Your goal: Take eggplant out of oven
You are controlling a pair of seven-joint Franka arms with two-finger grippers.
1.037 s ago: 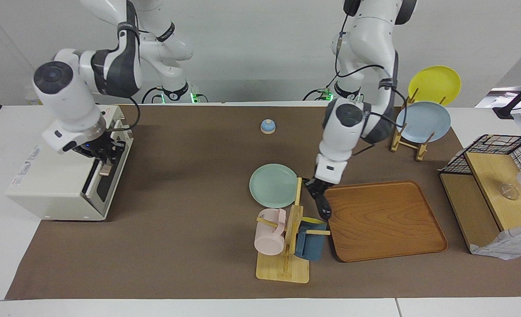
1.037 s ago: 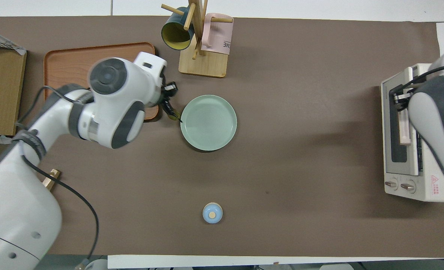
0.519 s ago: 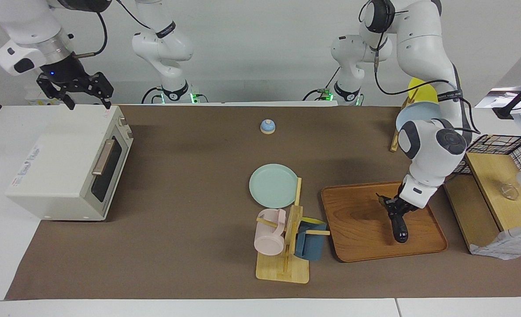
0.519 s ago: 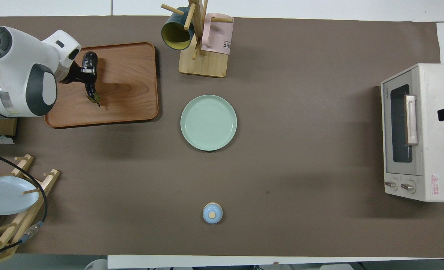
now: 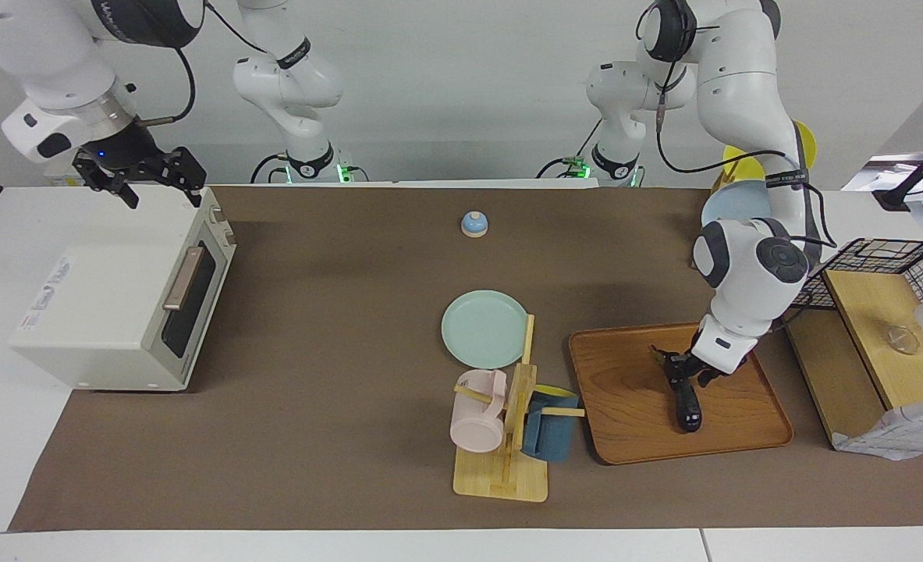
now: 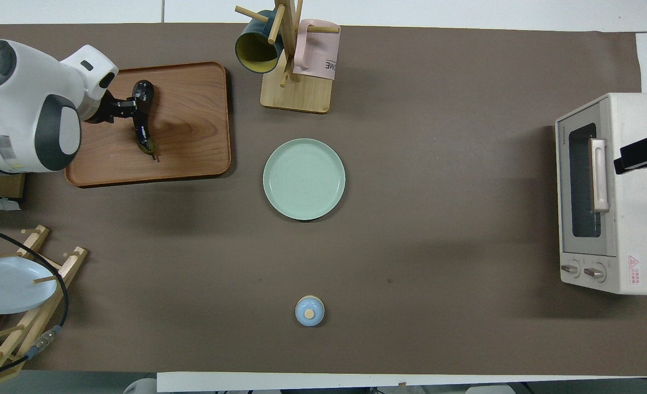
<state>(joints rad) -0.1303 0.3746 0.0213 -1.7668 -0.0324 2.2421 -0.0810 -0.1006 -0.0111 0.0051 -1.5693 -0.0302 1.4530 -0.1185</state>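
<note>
The eggplant (image 5: pixel 686 406) lies on the wooden tray (image 5: pixel 633 437), its rounded end pointing away from the robots. It also shows in the overhead view (image 6: pixel 141 117) on the tray (image 6: pixel 192 109). My left gripper (image 5: pixel 683 367) hangs low over the tray, right beside the eggplant, with its fingers apart; in the overhead view the gripper (image 6: pixel 121 106) sits beside the eggplant, toward the left arm's end. The cream oven (image 5: pixel 118 297) stands at the right arm's end with its door closed. My right gripper (image 5: pixel 157 183) is open and empty, raised over the oven's top (image 6: pixel 637 191).
A green plate (image 5: pixel 483 328) lies mid-table. A wooden mug rack (image 5: pixel 508 421) with a pink and a blue mug stands beside the tray. A small blue bell (image 5: pixel 474 224) sits nearer the robots. A plate rack (image 5: pixel 742 211) and a wooden shelf (image 5: pixel 867 328) stand at the left arm's end.
The left gripper carried the eggplant from beside the green plate over the tray, set it down and opened. The right gripper left the oven's handle and rose; the door went from ajar to closed.
</note>
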